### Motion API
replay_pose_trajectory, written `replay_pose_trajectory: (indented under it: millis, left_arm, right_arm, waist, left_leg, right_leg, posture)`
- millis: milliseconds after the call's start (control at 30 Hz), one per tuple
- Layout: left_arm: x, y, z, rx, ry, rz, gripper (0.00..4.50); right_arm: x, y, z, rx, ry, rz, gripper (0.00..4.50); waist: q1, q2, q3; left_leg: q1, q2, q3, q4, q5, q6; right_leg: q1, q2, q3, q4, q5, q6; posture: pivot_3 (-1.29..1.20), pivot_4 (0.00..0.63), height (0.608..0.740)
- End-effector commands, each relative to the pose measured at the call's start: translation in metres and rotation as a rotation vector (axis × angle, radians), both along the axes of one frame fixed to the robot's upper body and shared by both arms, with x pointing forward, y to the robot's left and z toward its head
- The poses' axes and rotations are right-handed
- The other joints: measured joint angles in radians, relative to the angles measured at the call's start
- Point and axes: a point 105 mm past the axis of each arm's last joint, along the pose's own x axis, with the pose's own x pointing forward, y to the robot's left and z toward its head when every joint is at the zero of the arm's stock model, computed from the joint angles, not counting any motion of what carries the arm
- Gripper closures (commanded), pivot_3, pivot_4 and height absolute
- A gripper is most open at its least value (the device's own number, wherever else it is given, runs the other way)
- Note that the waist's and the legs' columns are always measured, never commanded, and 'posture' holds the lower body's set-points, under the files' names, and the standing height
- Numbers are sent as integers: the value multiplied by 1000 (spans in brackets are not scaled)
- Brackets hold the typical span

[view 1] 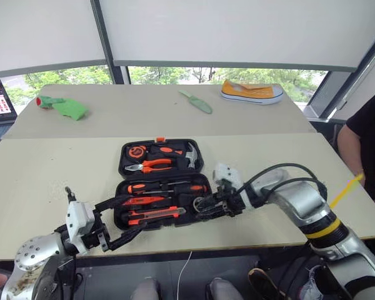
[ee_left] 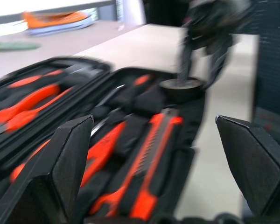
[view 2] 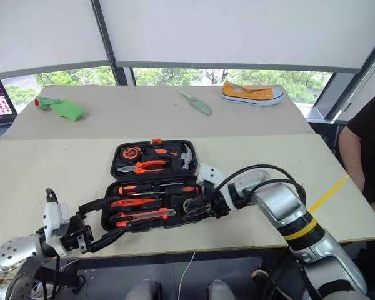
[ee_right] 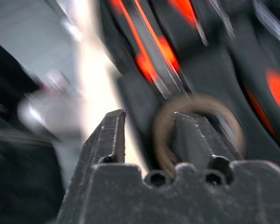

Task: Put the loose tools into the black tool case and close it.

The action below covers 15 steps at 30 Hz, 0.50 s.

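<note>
Both grippers work at the near half of the black tool case (view 1: 160, 181), which lies open on the table (view 1: 44, 169) with its lid half toward twelve o'clock and its tray half toward six. At about seven o'clock of the case, the left gripper (view 1: 122, 220) points in over the tray's near-left corner, its two black fingers (ee_left: 65, 163) spread wide apart with nothing between them; in the left wrist view the orange-black utility knife (view 1: 156, 214) lies in its recess straight ahead of that gap. At about four o'clock of the case, the right gripper (view 1: 203, 206) reaches over the tray's right end. Its fingers (ee_right: 191, 140) stand a little apart in the right wrist view, and one of them sits inside a round ring-like black part (ee_left: 181, 85) at that end of the tray; whether they press on it I cannot tell.

Screwdrivers with black-orange handles (view 1: 165, 187) lie side by side across the tray, at twelve o'clock of the knife. Pliers with orange grips (view 1: 151, 165) and a hammer head (view 1: 191, 155) sit in the lid half.

Well beyond the case, toward twelve o'clock, a pale green trowel (view 1: 197, 101) rests on the far table, with a yellow shoe (view 1: 251, 92) at about one o'clock and a green object (view 1: 64, 106) at about ten.
</note>
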Motion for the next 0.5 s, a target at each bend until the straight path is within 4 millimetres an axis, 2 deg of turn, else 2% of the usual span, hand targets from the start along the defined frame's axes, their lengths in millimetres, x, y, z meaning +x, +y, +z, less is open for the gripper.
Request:
replay_pose_trajectory:
  millis: [33,67,133,167,200,233,300,367,433,500]
  left_arm:
    - [14,25,14,-44,-2,130,0]
    - [17,29,15,-52,7,156,0]
    - [32,49,12,-41,35,282,526]
    - [44,63,8,-25,57,379,695]
    - [54,76,6,-19,73,464,1057]
    - [60,84,4,-16,82,514,1384]
    - [76,99,0,-13,97,613,2165]
    - [88,97,-7,12,133,618,2902]
    - [95,84,-12,32,158,567,3524]
    - [99,70,-14,44,179,495,4376]
  right_arm:
    - [7,-26,25,135,-95,-18,2623]
    - [11,-30,27,151,-107,-38,2623]
    - [31,-37,27,166,-176,-121,2602]
    - [48,-42,22,125,-230,-194,2862]
    - [62,-47,15,76,-276,-250,3130]
    - [70,-50,10,40,-305,-281,3314]
    - [91,-52,0,-24,-416,-340,4071]
    - [107,-48,-10,-62,-476,-374,4500]
    - [115,-43,-22,-100,-478,-375,4500]
    - [121,-37,-28,-123,-486,-380,4500]
  waist:
    - [4,0,0]
    - [4,0,0]
    - [2,0,0]
    - [1,0,0]
    - [-1,0,0]
    - [-2,0,0]
    - [-5,0,0]
    - [-9,-1,0]
    - [-10,-1,0]
    - [-8,-1,0]
  left_leg:
    - [0,0,0,0,0,0]
    - [0,0,0,0,0,0]
    - [1,0,0,1,0,0]
    - [1,0,0,1,0,0]
    - [2,0,0,1,0,0]
    - [3,0,0,1,0,0]
    - [2,0,-1,1,2,1]
    - [2,0,0,1,2,1]
    - [1,0,0,1,2,1]
    - [0,0,0,0,2,0]
  right_leg:
    - [0,0,0,0,0,0]
    - [1,0,0,0,0,0]
    - [1,0,0,0,0,0]
    - [1,0,0,0,0,1]
    - [1,0,0,1,0,1]
    - [1,1,0,1,1,1]
    - [0,2,0,1,2,3]
    - [0,2,1,1,3,1]
    - [0,2,1,1,4,0]
    - [-1,2,1,1,5,0]
  posture:
    - [0,150,740]
    - [0,150,740]
    - [0,150,740]
    - [0,150,740]
    - [0,150,740]
    - [0,150,740]
    - [0,150,740]
    - [0,150,740]
    - [0,150,740]
    - [0,150,740]
